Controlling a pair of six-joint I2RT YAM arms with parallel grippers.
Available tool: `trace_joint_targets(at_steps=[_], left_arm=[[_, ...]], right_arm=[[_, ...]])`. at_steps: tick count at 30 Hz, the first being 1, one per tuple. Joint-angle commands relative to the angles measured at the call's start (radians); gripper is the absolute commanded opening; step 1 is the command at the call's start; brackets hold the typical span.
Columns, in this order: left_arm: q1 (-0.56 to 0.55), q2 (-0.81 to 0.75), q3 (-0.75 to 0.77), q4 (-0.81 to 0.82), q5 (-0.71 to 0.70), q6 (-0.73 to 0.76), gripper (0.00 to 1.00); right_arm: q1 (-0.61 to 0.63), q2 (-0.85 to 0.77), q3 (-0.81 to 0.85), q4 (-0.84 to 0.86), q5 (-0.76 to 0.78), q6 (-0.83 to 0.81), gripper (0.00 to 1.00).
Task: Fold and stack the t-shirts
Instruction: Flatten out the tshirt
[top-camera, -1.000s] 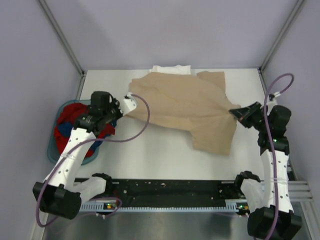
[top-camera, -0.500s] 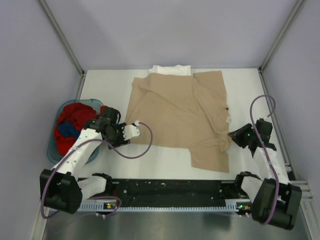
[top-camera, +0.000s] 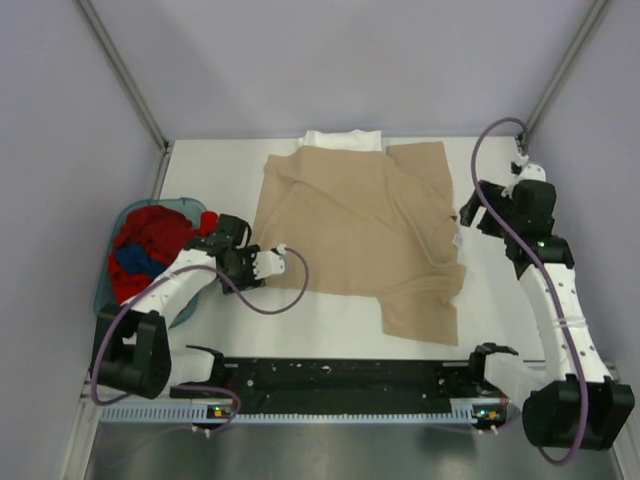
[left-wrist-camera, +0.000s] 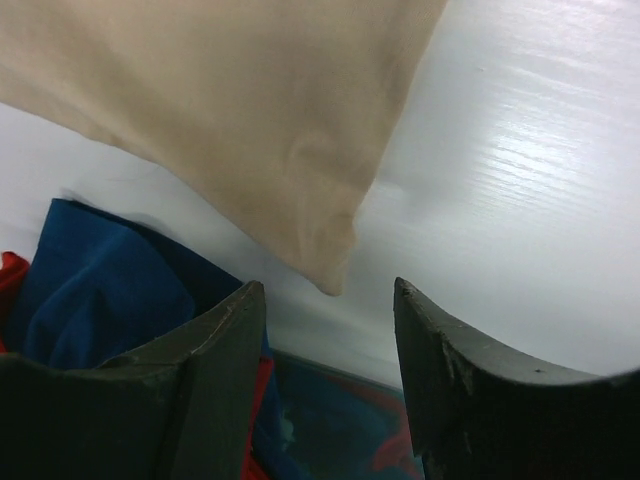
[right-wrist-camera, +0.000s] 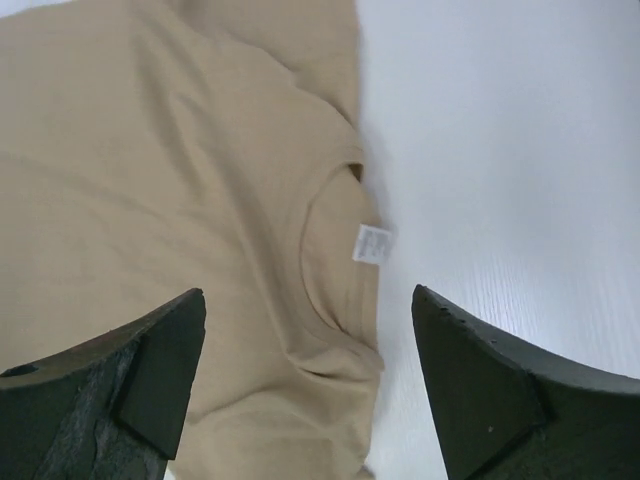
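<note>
A tan t-shirt (top-camera: 350, 230) lies spread out on the white table, its hem to the left and a sleeve sticking out toward the front at the right. My left gripper (top-camera: 250, 265) is open and empty at the shirt's near-left corner (left-wrist-camera: 325, 270), next to the basket. My right gripper (top-camera: 470, 215) is open and empty above the shirt's right edge, over the collar (right-wrist-camera: 330, 290) and its white label (right-wrist-camera: 372, 243). A white shirt (top-camera: 343, 140) lies folded at the back, partly under the tan one. A red shirt (top-camera: 150, 228) and a blue shirt (top-camera: 135, 262) sit piled in the basket.
The teal plastic basket (top-camera: 105, 300) stands at the table's left edge, just left of my left gripper; its rim (left-wrist-camera: 330, 410) shows between the left fingers. Metal frame posts rise at the back corners. A black rail runs along the near edge.
Both grippers have let go of the tan shirt, which now lies flat. The left gripper came down to its near-left corner. The right arm dropped, then swung back to the collar.
</note>
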Motion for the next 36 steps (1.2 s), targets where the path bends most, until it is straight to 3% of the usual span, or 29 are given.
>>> trace_joint_targets(at_steps=[1, 3, 5, 8, 9, 12, 17, 22, 26, 33, 36], left_arm=[[0.002, 0.062, -0.023, 0.113, -0.056, 0.045, 0.58], [0.004, 0.08, -0.041, 0.147, -0.059, 0.051, 0.56], [0.005, 0.099, -0.069, 0.193, -0.064, 0.059, 0.54], [0.008, 0.136, -0.08, 0.247, -0.068, 0.053, 0.38], [0.01, 0.149, -0.075, 0.248, -0.065, 0.045, 0.24], [0.012, 0.16, -0.064, 0.241, -0.044, 0.036, 0.0], [0.012, 0.148, -0.055, 0.248, -0.019, 0.013, 0.0], [0.012, 0.12, -0.025, 0.244, -0.012, -0.018, 0.0], [0.012, 0.099, -0.017, 0.238, -0.007, -0.022, 0.0], [0.012, 0.071, 0.0, 0.23, -0.019, -0.06, 0.0], [0.012, 0.048, 0.017, 0.221, -0.022, -0.088, 0.0]], right_arm=[[0.089, -0.077, 0.075, -0.089, -0.218, -0.43, 0.82], [0.152, -0.1, 0.044, -0.164, -0.488, -0.636, 0.8], [0.218, -0.131, -0.005, -0.269, -0.606, -0.857, 0.79], [0.366, -0.148, -0.095, -0.392, -0.461, -1.066, 0.82], [0.421, -0.141, -0.126, -0.432, -0.401, -1.127, 0.83], [0.573, -0.095, -0.212, -0.544, -0.286, -1.232, 0.82], [0.67, -0.033, -0.289, -0.551, -0.223, -1.237, 0.8], [0.736, 0.062, -0.393, -0.347, -0.059, -1.221, 0.82], [0.736, 0.105, -0.416, -0.285, -0.017, -1.212, 0.79], [0.739, 0.148, -0.379, -0.313, -0.009, -1.203, 0.03], [0.739, 0.101, -0.344, -0.374, 0.006, -1.184, 0.0]])
